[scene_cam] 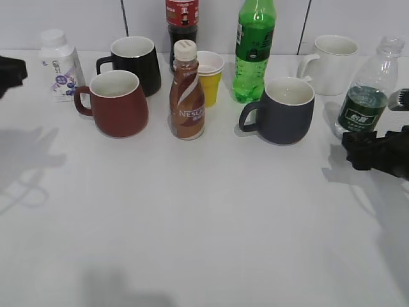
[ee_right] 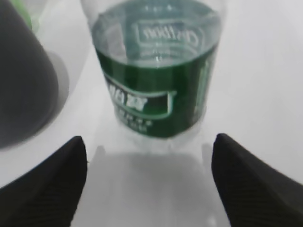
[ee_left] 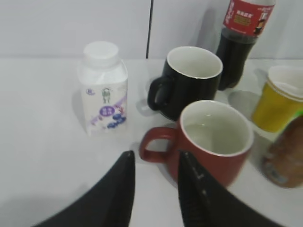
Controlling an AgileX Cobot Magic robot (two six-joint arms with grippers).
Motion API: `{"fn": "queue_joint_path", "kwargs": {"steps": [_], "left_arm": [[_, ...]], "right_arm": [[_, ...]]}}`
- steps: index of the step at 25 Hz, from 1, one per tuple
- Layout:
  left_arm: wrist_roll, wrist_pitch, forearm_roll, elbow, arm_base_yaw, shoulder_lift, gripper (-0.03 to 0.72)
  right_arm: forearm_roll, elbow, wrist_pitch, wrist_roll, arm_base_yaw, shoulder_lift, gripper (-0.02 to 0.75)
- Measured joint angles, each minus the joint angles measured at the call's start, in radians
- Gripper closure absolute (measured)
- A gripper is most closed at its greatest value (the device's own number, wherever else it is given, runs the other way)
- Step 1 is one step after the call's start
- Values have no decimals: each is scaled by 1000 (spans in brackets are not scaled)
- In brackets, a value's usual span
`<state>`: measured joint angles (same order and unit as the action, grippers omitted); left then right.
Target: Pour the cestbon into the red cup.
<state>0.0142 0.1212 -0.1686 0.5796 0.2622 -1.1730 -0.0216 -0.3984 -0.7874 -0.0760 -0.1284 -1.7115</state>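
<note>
The cestbon point(scene_cam: 369, 89), a clear uncapped bottle with a dark green label, stands upright at the far right of the table. It fills the top of the right wrist view point(ee_right: 158, 71). My right gripper point(scene_cam: 358, 153) is open just in front of it, its fingers point(ee_right: 149, 163) wide apart and not touching it. The red cup point(scene_cam: 116, 102) stands at the left with its handle to the left and looks empty. My left gripper point(ee_left: 155, 158) is part open high above the table at the far left, away from the red cup, empty. In the exterior view only a dark part of the left arm point(scene_cam: 9, 73) shows at the left edge.
Around the red cup stand a black mug point(scene_cam: 137, 64), a white milk bottle point(scene_cam: 59, 64), a brown Nescafe bottle point(scene_cam: 186, 89), a cola bottle point(scene_cam: 181, 25) and a yellow cup point(scene_cam: 209, 77). A green soda bottle point(scene_cam: 254, 51), a dark grey mug point(scene_cam: 284, 109) and a white mug point(scene_cam: 332, 64) stand left of the cestbon.
</note>
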Motion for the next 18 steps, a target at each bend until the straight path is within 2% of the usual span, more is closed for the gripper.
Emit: {"fn": "queue_joint_path", "kwargs": {"steps": [3, 10, 15, 18], "left_arm": [[-1, -206, -17, 69, 0, 67, 447], [-1, -728, -27, 231, 0, 177, 447], [-1, -991, -25, 271, 0, 258, 447], [-1, -1108, -21, 273, 0, 317, 447]], "right_arm": [[38, -17, 154, -31, 0, 73, 132], [45, -124, 641, -57, 0, 228, 141], [22, -246, 1064, -48, 0, 375, 142], [-31, -322, 1292, 31, 0, 471, 142]]}}
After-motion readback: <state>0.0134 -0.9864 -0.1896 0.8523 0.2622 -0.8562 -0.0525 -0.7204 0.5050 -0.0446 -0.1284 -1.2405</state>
